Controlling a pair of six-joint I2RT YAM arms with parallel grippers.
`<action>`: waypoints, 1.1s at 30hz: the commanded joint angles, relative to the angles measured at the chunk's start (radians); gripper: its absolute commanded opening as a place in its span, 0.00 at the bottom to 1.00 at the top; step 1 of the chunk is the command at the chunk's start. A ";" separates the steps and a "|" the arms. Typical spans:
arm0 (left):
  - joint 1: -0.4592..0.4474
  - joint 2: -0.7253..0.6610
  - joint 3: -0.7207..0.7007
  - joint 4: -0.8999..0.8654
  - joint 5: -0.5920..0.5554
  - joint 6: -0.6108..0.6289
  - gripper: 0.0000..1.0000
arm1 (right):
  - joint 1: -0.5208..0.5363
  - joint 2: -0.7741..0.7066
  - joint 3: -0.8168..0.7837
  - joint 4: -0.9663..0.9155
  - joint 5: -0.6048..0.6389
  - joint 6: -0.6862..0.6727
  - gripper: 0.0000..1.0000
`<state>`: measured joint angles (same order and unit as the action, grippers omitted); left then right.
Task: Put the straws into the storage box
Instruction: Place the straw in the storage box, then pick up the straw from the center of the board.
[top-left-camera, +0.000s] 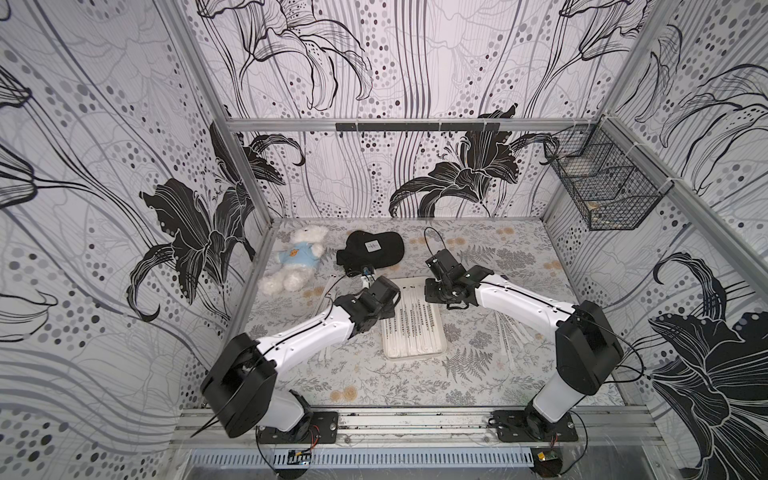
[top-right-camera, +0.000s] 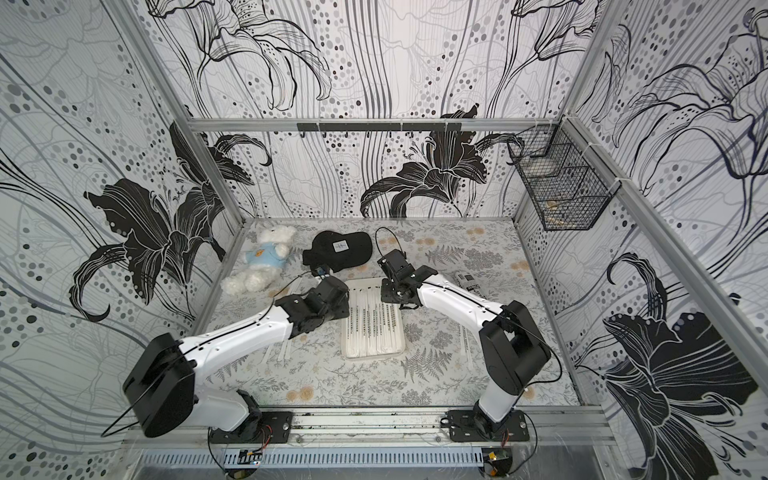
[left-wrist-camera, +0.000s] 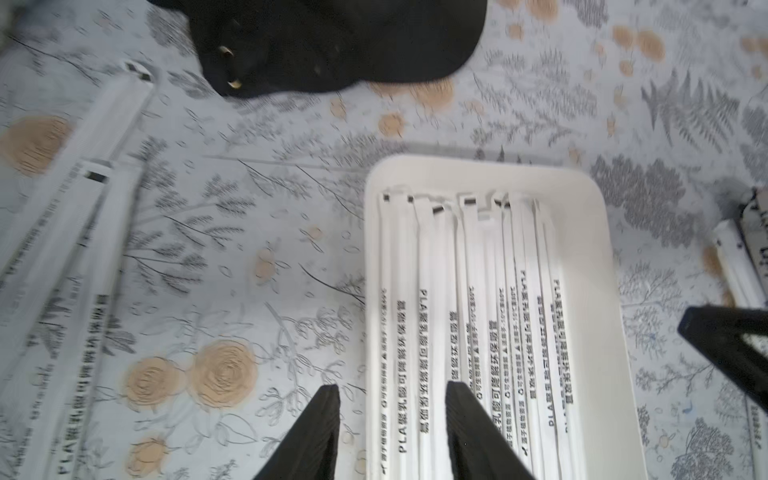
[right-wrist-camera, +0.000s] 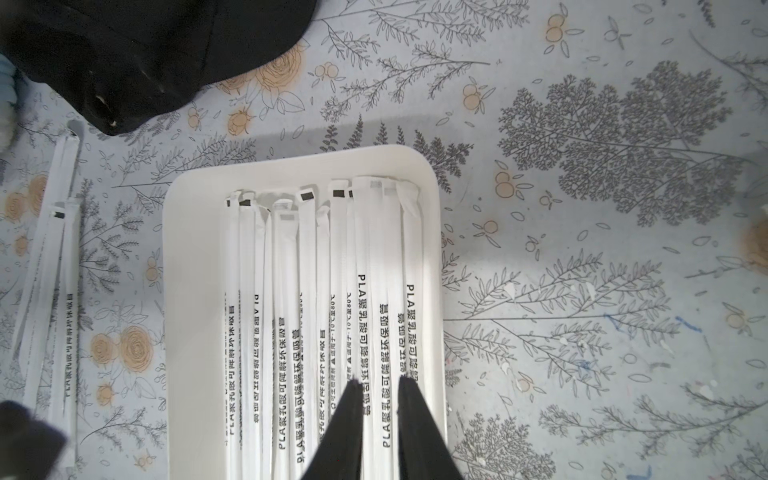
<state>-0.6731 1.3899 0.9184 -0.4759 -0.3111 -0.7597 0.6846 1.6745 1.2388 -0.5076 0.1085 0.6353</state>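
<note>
On the left of the floral table (top-left-camera: 361, 374), some loose straws (left-wrist-camera: 75, 257) lie flat and a little fanned, well apart from the storage box (left-wrist-camera: 478, 166). The left gripper (left-wrist-camera: 395, 419) hangs over the left rim of the box with its jaws clearly apart. One finger stands above the table just outside the rim, the other stands above the packed straws (left-wrist-camera: 478, 291), and nothing is lifted between them. We judge that this arm is at the letting-go stage. To do it well, we rise straight up before we swing away. Then the outer finger does not hook the low rim, and no paper wrapper sticks to a pad and comes out of the box.

The packed straws lie side by side along the box, nearly parallel. The right gripper (right-wrist-camera: 379, 386) is over the right part of the box. Its jaws are only a narrow gap apart, and one straw shows in the gap. It is not pinched and only lies beneath. When a straw is held, we lower it parallel to its neighbours and open the jaws low. Further right, more straws (top-left-camera: 513, 332) lie on the table beside the right arm. We take them few at a time, near the middle.
</note>
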 joint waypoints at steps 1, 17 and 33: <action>0.125 -0.036 -0.098 -0.046 -0.038 0.049 0.49 | -0.002 -0.019 -0.013 0.005 -0.013 -0.017 0.20; 0.340 0.076 -0.230 0.094 0.039 0.105 0.36 | -0.001 -0.019 -0.022 0.015 -0.024 -0.025 0.19; 0.348 0.132 -0.240 0.118 0.061 0.122 0.18 | -0.002 -0.021 -0.020 0.019 -0.020 -0.022 0.19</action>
<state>-0.3309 1.5105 0.6868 -0.3851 -0.2691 -0.6552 0.6846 1.6745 1.2373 -0.4904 0.0895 0.6281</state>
